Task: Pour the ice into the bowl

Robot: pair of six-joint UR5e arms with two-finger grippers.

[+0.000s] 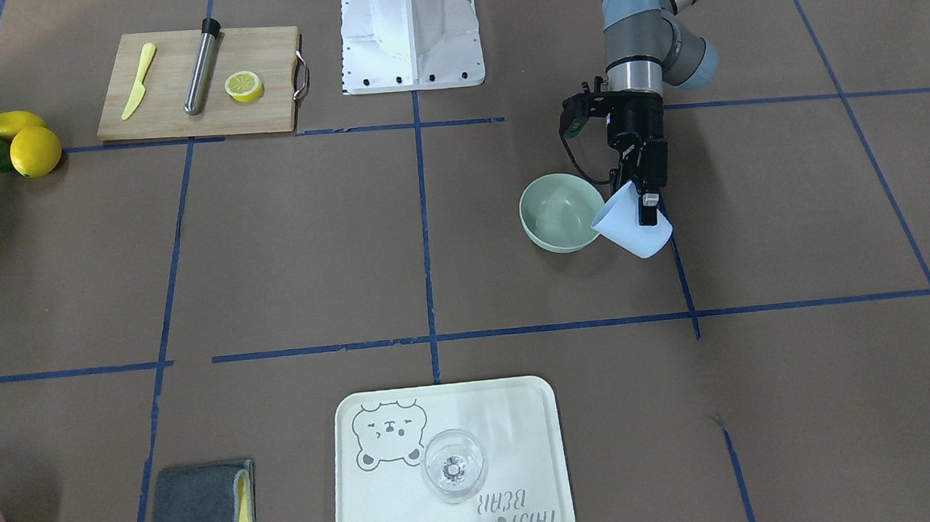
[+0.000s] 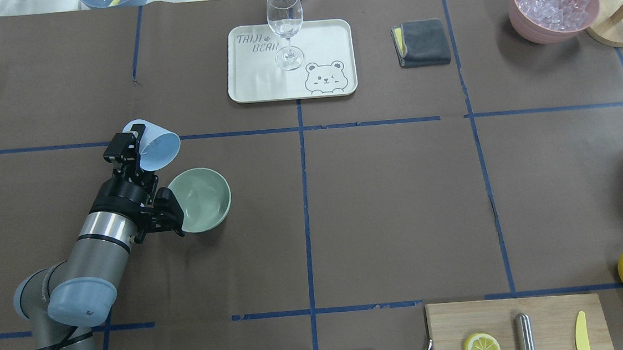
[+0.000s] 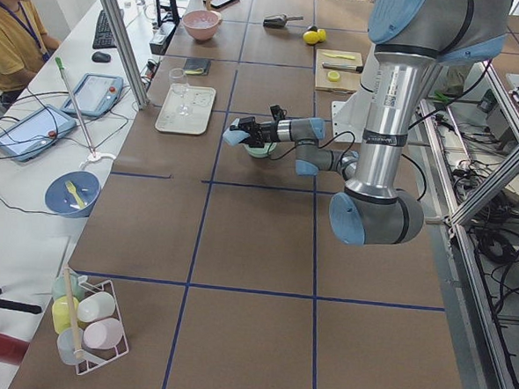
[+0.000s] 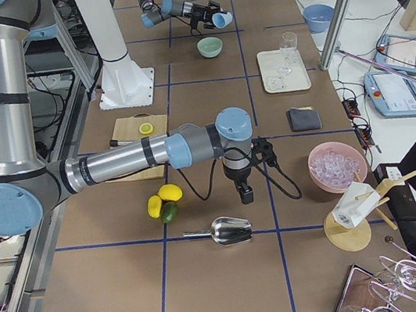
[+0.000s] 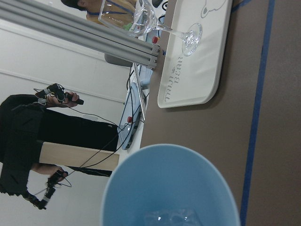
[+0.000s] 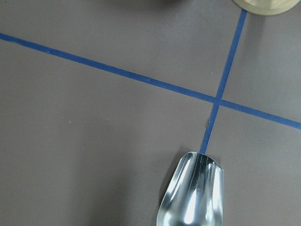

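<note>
My left gripper (image 1: pixel 649 209) is shut on a pale blue cup (image 1: pixel 633 230), held tipped on its side with its mouth toward the bowl (image 1: pixel 561 212). The mint-green bowl (image 2: pixel 200 200) sits on the table right beside the cup (image 2: pixel 156 148), and its inside looks bare. In the left wrist view the ice (image 5: pixel 171 217) shows as a few clear cubes low inside the cup (image 5: pixel 164 183). My right gripper (image 4: pixel 244 194) hangs well above the table near a metal scoop (image 4: pixel 232 231). It shows only in the exterior right view, so I cannot tell whether it is open or shut.
A cream tray (image 2: pixel 323 35) carries a wine glass (image 2: pixel 285 27). A grey cloth (image 2: pixel 422 42) and a pink container of ice (image 2: pixel 552 3) lie further along. The cutting board (image 1: pixel 197 84) holds a lemon half, a yellow knife and a metal rod. Lemons (image 1: pixel 34 150) lie beside it.
</note>
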